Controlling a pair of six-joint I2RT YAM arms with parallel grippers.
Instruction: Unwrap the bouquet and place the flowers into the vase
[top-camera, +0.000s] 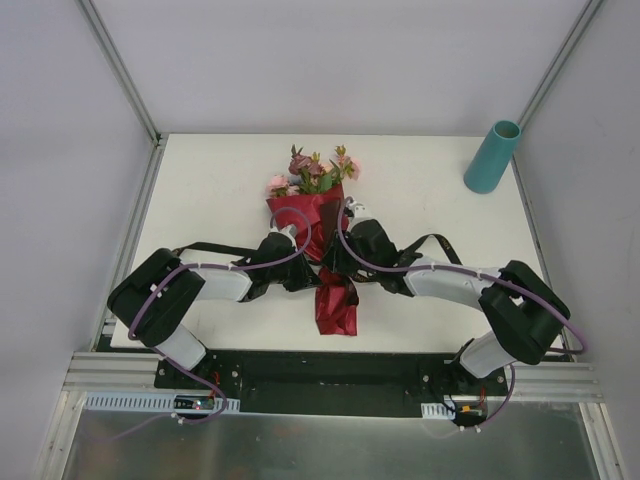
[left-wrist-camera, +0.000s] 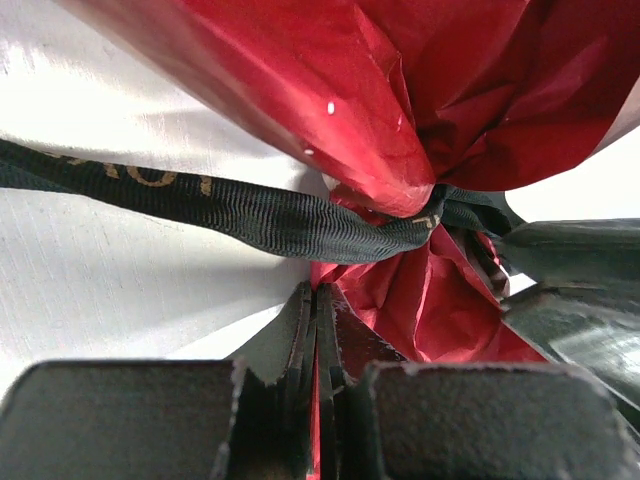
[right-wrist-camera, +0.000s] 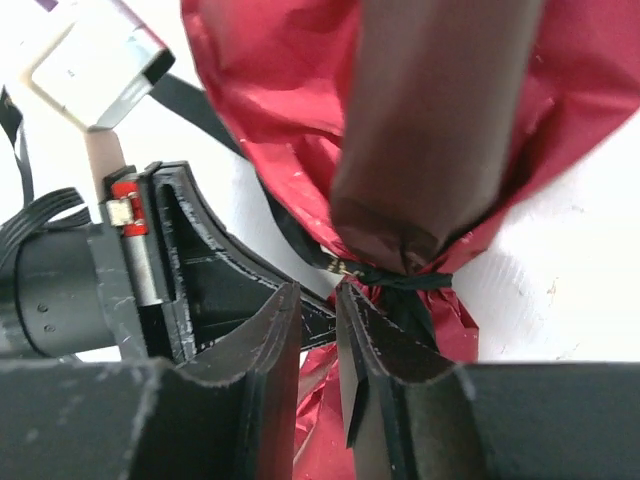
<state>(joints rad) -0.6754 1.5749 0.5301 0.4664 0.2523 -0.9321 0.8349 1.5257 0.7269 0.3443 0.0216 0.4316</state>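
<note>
Top external view: the bouquet (top-camera: 312, 215) lies on the table (top-camera: 200, 180) at mid-frame, flowers (top-camera: 315, 172) toward the top, with the vase (top-camera: 491, 158) well apart at upper right. Both arms reach low and inward to the tied waist.

Left wrist view: our left end effector (left-wrist-camera: 316, 300) is clenched on a sliver of the paper wrap (left-wrist-camera: 330, 90) just below the black ribbon (left-wrist-camera: 250, 215) — a good anchor, we judge.

Right wrist view: our right end effector (right-wrist-camera: 318, 295) stands slightly parted beside the knot, grasping nothing. It should catch a ribbon tail — not paper.
</note>
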